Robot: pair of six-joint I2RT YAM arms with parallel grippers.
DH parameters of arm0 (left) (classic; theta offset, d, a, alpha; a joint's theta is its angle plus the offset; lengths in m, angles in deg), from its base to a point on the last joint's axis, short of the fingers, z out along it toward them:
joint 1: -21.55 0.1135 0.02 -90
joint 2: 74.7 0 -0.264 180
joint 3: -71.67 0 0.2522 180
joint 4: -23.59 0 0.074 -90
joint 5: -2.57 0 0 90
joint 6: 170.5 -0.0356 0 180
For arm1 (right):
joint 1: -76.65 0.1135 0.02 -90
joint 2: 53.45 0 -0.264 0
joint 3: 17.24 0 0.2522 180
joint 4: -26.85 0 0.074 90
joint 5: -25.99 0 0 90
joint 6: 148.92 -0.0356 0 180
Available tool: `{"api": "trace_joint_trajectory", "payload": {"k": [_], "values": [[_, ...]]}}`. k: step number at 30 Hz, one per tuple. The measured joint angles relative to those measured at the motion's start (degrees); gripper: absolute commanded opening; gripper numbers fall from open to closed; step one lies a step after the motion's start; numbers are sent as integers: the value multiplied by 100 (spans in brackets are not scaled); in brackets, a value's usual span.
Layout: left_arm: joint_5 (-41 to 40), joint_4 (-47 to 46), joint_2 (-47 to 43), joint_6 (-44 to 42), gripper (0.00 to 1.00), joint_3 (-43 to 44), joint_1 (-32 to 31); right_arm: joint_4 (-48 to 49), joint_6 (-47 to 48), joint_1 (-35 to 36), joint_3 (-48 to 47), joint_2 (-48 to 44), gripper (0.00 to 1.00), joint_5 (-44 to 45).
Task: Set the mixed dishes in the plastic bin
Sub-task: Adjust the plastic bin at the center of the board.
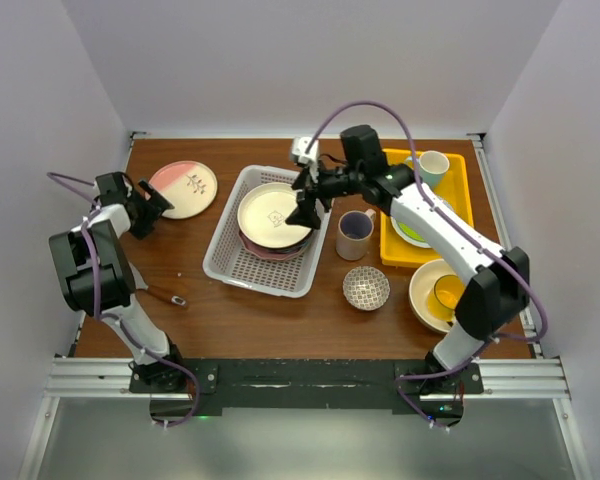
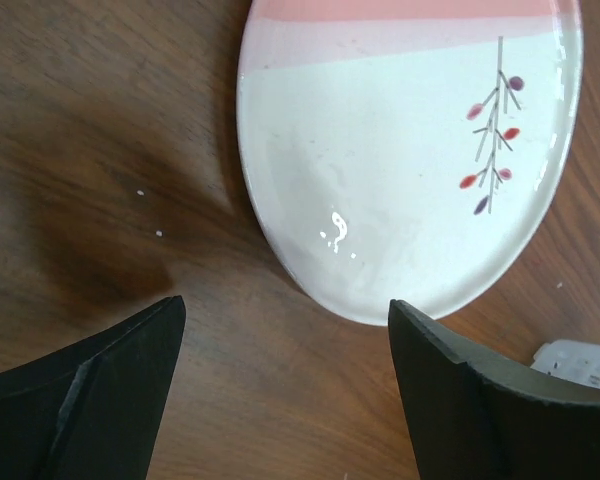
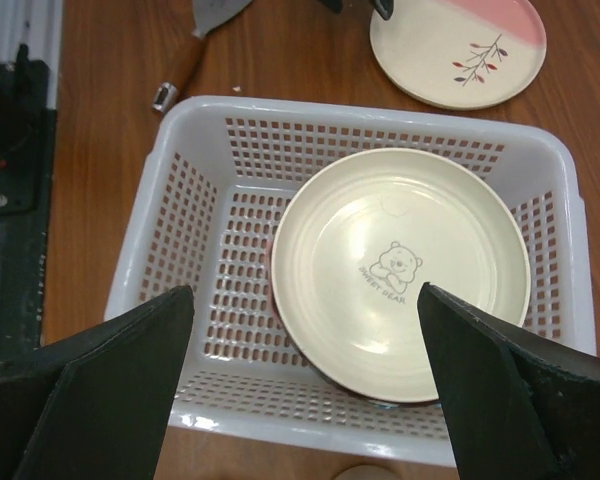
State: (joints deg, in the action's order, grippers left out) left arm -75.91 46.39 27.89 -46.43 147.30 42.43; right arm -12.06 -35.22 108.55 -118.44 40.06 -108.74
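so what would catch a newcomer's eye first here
The white lattice plastic bin in the middle, with a round cream bear-print plate lying inside and the right arm's open fingers hovering above. Then the pink-and-cream twig-pattern plate at the far left, the left arm's open fingers just short of its rim.

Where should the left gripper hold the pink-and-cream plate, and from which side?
Grip the rim of the pink-and-cream plate at its cream edge, the part nearest the open left gripper. It lies flat on the table with no handle, so probably come in low from that side, one finger over the rim, one under.
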Motion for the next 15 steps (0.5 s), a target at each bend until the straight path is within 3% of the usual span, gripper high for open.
{"api": "trace_joint_trajectory", "payload": {"k": [6,15], "values": [[-66,258,382,85,80,354,4,-527,479,621,-855,820,98,721],[-286,345,680,153,60,669,7,-1051,765,1255,-1576,1609,98,1547]]}}
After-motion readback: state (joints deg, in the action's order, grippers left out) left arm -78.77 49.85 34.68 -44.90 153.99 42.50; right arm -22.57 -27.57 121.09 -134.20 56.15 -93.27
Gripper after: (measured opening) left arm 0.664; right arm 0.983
